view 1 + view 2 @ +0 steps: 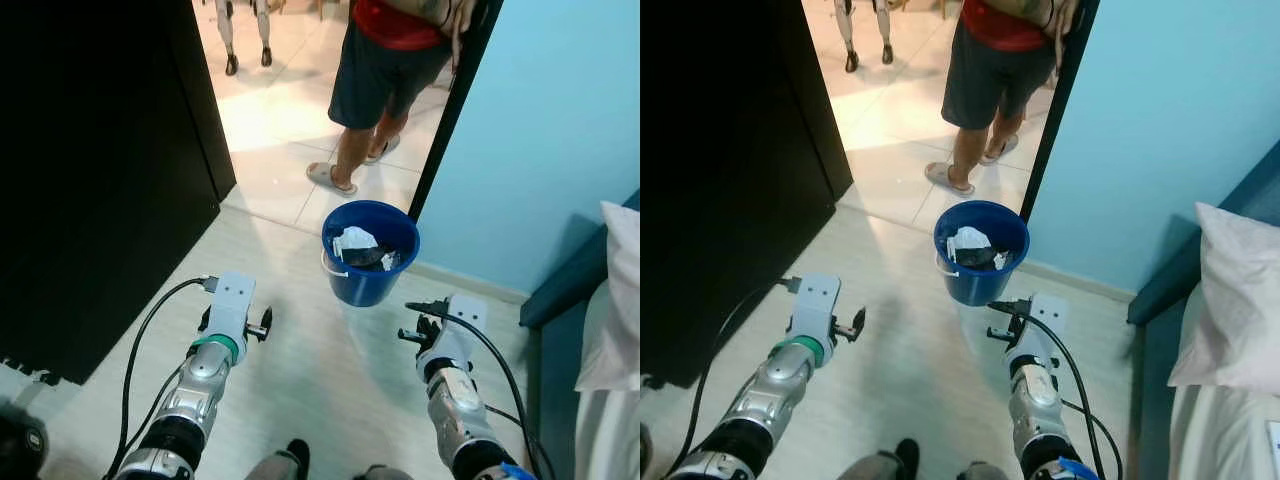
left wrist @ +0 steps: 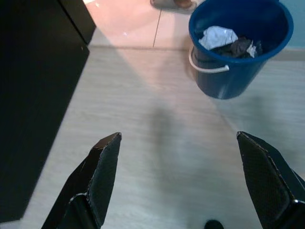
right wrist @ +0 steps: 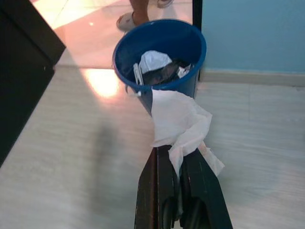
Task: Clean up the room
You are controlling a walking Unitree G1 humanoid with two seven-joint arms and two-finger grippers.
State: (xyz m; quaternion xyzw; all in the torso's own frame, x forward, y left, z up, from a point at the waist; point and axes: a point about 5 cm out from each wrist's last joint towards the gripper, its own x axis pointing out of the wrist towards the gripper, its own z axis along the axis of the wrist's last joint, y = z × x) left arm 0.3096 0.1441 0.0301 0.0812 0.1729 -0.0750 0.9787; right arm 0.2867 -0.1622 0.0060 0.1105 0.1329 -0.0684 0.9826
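One white tissue [image 3: 181, 121] is pinched tight in the right gripper [image 3: 178, 164] at the bottom middle of the frame, aimed at the one blue bucket [image 3: 190, 47] just above so it can drop in, while the left gripper [image 2: 188, 179] waits wide open and one person [image 1: 375, 60] stands in the doorway.

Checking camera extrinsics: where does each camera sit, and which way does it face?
Left eye: head, looking down at floor; blue bucket, both arms.
Right eye: head, same scene, offset.
Left wrist: along open left gripper toward bucket.
Right wrist: along right gripper shut on white tissue, bucket ahead.
Shared: the bucket in all four.
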